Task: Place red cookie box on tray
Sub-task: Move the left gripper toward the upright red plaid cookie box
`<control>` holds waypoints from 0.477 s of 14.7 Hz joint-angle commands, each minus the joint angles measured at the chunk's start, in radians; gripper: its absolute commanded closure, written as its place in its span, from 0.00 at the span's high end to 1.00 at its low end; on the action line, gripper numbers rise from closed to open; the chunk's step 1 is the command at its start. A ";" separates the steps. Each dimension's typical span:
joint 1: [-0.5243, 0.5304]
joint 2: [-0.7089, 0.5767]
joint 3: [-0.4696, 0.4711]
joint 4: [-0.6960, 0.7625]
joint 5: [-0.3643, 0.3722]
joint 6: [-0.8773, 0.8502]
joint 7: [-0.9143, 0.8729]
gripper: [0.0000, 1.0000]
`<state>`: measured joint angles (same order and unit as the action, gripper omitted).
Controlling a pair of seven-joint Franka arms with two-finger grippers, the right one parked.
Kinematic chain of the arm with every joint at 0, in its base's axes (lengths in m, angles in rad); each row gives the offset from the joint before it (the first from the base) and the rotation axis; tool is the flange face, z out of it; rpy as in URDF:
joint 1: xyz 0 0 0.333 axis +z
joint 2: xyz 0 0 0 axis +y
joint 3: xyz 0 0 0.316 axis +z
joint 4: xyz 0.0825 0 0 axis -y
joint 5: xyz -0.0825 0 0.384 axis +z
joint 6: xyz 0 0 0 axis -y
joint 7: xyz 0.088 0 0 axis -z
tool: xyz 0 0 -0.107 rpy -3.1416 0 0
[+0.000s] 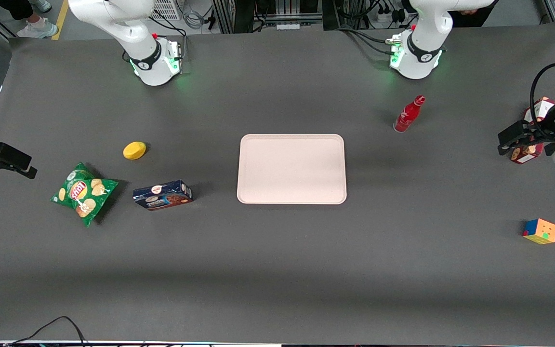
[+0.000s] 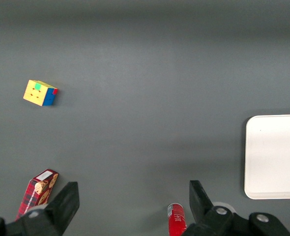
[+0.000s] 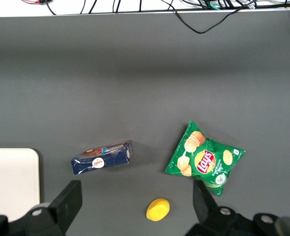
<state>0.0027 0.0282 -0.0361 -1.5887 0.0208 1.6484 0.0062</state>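
The red cookie box [image 1: 540,109] lies at the working arm's end of the table, partly hidden in the front view by my arm. In the left wrist view the dark-red plaid carton [image 2: 37,191] shows its white end beside one finger, outside the gap. My gripper [image 1: 508,140] hovers above the table near the box. It is open [image 2: 132,201], with part of the red bottle showing between its fingers. The pale pinkish-cream tray [image 1: 291,168] lies flat at the table's middle with nothing on it; one end of the tray [image 2: 275,157] also shows in the left wrist view.
A red bottle [image 1: 408,114] stands between the tray and the working arm's base. A colour cube [image 1: 540,231] sits nearer the front camera than the gripper. Toward the parked arm's end lie a dark blue cookie box [image 1: 162,195], a green chip bag [image 1: 84,193] and a yellow object [image 1: 134,150].
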 commanded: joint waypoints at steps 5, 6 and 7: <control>-0.003 0.009 0.002 0.024 -0.009 -0.025 0.012 1.00; -0.003 0.009 0.002 0.026 -0.009 -0.025 0.012 1.00; -0.003 0.009 0.002 0.024 -0.010 -0.025 0.014 1.00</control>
<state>0.0027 0.0284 -0.0361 -1.5887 0.0205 1.6457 0.0062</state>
